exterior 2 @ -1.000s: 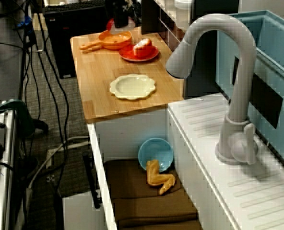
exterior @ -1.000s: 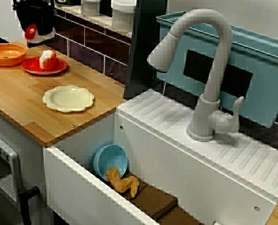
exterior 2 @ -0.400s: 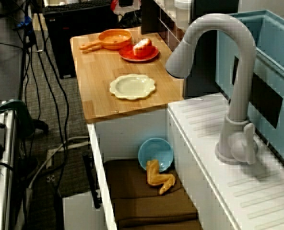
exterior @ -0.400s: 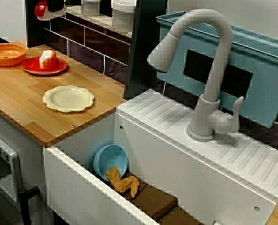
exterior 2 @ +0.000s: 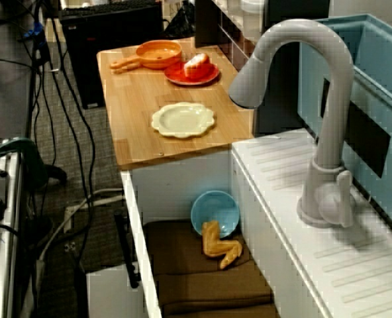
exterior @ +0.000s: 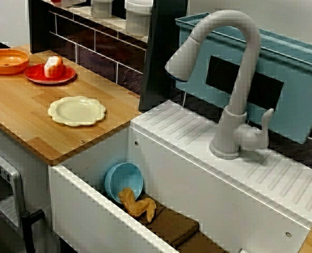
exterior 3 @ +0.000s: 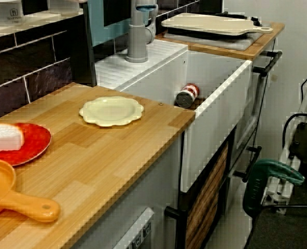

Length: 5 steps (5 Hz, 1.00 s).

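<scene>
No gripper shows in any of the three views. A cream scalloped plate (exterior: pixel 76 110) (exterior 2: pixel 182 120) (exterior 3: pixel 111 110) lies bare on the wooden counter (exterior: pixel 24 121). Behind it a red plate (exterior: pixel 40 76) (exterior 2: pixel 183 78) (exterior 3: pixel 37 142) carries a red and white piece of food (exterior: pixel 54 66) (exterior 2: pixel 196 64) (exterior 3: pixel 3 137). An orange pan (exterior: pixel 7 60) (exterior 2: pixel 157 53) (exterior 3: pixel 3 192) sits beside that plate. In the sink (exterior: pixel 93 221), a blue bowl (exterior: pixel 124 181) (exterior 2: pixel 214 213) leans on the wall with a yellow-brown toy food (exterior: pixel 137 204) (exterior 2: pixel 220 246) against it.
A grey tap (exterior: pixel 235 79) (exterior 2: pixel 315 119) arches over the sink. Brown cloth (exterior 2: pixel 196 265) lines the sink floor and a small can (exterior 3: pixel 186 95) lies there. A teal bin (exterior: pixel 293 79) stands behind the tap; a cutting board (exterior 3: pixel 210 23) rests beyond the sink.
The black gripper, with something red at its tip, rose from above the red plate toward the shelf at the back and left the picture. Nothing on the counter or in the sink moved.
</scene>
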### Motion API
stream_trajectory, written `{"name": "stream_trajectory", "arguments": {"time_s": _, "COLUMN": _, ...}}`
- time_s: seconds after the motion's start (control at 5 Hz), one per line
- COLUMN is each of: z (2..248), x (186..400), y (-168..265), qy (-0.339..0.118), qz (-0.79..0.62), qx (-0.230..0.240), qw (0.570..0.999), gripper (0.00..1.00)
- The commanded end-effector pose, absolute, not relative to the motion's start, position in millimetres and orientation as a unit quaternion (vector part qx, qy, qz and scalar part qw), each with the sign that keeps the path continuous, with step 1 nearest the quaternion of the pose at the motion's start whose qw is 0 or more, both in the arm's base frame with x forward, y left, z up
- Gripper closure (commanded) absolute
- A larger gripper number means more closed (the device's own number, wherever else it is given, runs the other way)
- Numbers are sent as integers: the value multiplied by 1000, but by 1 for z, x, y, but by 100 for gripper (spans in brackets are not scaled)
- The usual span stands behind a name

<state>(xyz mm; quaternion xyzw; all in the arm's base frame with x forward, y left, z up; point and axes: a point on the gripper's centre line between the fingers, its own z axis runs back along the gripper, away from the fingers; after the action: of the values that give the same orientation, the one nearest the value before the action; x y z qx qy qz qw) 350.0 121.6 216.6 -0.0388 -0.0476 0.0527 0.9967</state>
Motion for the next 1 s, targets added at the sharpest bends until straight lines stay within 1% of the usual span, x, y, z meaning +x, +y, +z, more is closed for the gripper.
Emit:
{"name": "stream_trajectory", "arguments": {"time_s": 0.0, "z": 247, "x": 342, "y": 110, "qy": -93, "qz": 29, "qx": -23, "qw": 995, "gripper": 100}}
{"name": "stream_trajectory", "arguments": {"time_s": 0.2, "z": 249, "x": 339, "y": 105, "qy": -94, "qz": 18, "qx": -23, "qw": 995, "gripper": 100}}
{"name": "stream_trajectory", "arguments": {"time_s": 0.4, "z": 246, "x": 334, "y": 100, "qy": -91, "qz": 10, "qx": -26, "qw": 995, "gripper": 100}}
{"name": "stream_trajectory", "arguments": {"time_s": 0.6, "z": 233, "x": 331, "y": 86, "qy": -90, "qz": 7, "qx": -11, "qw": 996, "gripper": 100}}
{"name": "stream_trajectory", "arguments": {"time_s": 0.8, "z": 219, "x": 330, "y": 77, "qy": -89, "qz": 7, "qx": -14, "qw": 996, "gripper": 100}}
